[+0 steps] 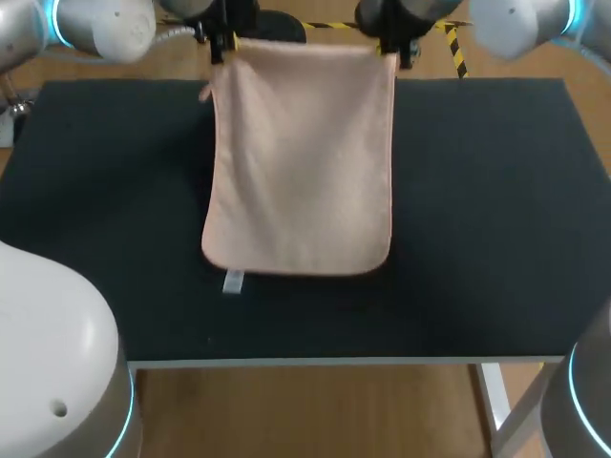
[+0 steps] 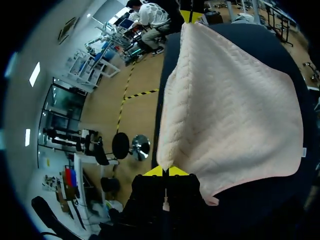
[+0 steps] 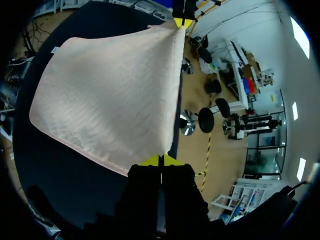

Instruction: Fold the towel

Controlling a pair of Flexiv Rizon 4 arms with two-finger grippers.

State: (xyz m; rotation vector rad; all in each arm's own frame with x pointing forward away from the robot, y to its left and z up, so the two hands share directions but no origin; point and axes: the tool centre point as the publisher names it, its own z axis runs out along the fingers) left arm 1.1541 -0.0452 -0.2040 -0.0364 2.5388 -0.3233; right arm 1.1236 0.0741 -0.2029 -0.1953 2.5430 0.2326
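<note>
A pale pink towel [image 1: 301, 157] hangs stretched between my two grippers at the far edge of the black table [image 1: 496, 210], its lower end resting on the tabletop with a small white tag [image 1: 233, 281] at the near left corner. My left gripper [image 1: 220, 43] is shut on the towel's far left corner; in the left wrist view its yellow tips [image 2: 166, 171] pinch the towel [image 2: 230, 105]. My right gripper [image 1: 391, 48] is shut on the far right corner; its tips [image 3: 161, 160] clamp the towel [image 3: 110, 95], and the other arm's yellow tips [image 3: 181, 22] show at the opposite corner.
The black table [image 1: 95, 239] stretches bare to either side of the towel and along the front edge. My arms' white bases [image 1: 57, 363] stand at the near corners.
</note>
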